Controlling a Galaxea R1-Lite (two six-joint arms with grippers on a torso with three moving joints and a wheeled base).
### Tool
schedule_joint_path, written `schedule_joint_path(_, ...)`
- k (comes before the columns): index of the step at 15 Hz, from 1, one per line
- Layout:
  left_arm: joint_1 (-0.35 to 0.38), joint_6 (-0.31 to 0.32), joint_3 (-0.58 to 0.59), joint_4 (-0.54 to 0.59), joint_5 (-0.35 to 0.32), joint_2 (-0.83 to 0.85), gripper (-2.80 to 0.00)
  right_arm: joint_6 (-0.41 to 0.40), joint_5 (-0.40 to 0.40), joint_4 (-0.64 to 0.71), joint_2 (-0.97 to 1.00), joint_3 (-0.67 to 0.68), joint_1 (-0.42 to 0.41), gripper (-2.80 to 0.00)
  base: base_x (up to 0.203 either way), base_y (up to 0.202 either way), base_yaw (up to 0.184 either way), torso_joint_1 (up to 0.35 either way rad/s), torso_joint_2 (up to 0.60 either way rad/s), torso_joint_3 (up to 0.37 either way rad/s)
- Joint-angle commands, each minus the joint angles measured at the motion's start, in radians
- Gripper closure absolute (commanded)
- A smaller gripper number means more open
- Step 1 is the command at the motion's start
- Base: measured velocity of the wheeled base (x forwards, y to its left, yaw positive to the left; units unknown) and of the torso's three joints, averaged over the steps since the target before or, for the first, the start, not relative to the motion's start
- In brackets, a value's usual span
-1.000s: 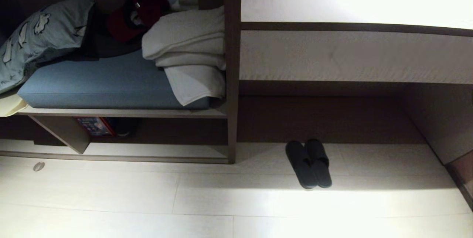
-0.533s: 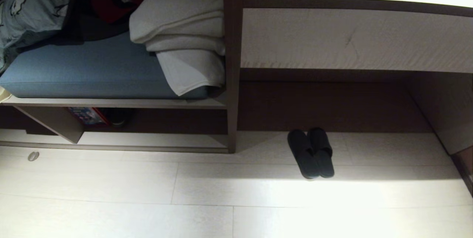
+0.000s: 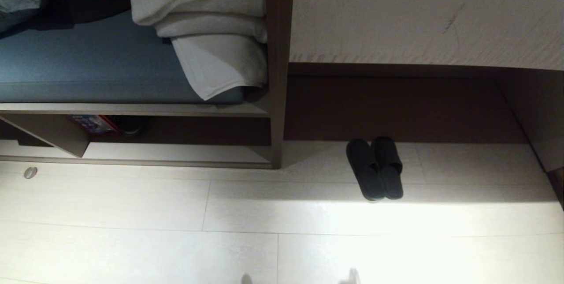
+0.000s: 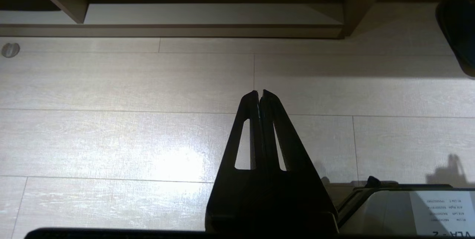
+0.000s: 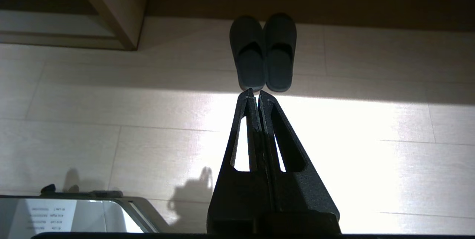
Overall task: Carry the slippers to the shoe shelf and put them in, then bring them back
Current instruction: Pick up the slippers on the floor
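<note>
Charcoal fabric slippers (image 3: 375,169) sit side by side on the pale plank floor (image 3: 132,213), touching along their inner edges, toes pointing toward the dark brown panel under the tall pale desk (image 3: 423,19). They lie wholly in the desk's shadow, with their heel ends at the edge of the bright patch of light. My right gripper (image 5: 255,92) hangs above the floor with its two black fingers pressed flat together, holding nothing; from my wrist its tips line up just short of the slippers' heels, apart from them. My left gripper (image 4: 259,92) is likewise squeezed together and empty, over bare planks, with the shoe shelf (image 3: 176,154) beyond it and one slipper showing at the edge of that view.

That shelf is the low beige cubby to the left of the slippers, past an upright post (image 3: 276,99). Its slanted divider (image 3: 53,132) leans at the far left, and behind it sit a red-and-blue box (image 3: 90,123) and what may be a lone dark shoe, too shadowed to tell. Above the cubby lies a blue cushion (image 3: 88,68) with folded cream towels (image 3: 207,32) draped over its end. A small round metal disc (image 3: 30,172) is set in the floor at far left.
</note>
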Motion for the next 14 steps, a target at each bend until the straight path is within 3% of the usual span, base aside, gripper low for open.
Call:
schedule_joint_path(1, 0.0, 0.0, 0.001, 0.001, 0.0, 0.0, 0.0, 0.0, 0.0, 0.0, 0.001, 0.0, 0.0, 0.0, 0.0, 0.0, 0.0, 0.006, 0.01, -0.198)
schedule_joint_path(14, 0.0, 0.0, 0.001, 0.001, 0.0, 0.0, 0.0, 0.0, 0.0, 0.0, 0.001, 0.0, -0.001, 0.0, 0.0, 0.0, 0.0, 0.003, 0.0, -0.196)
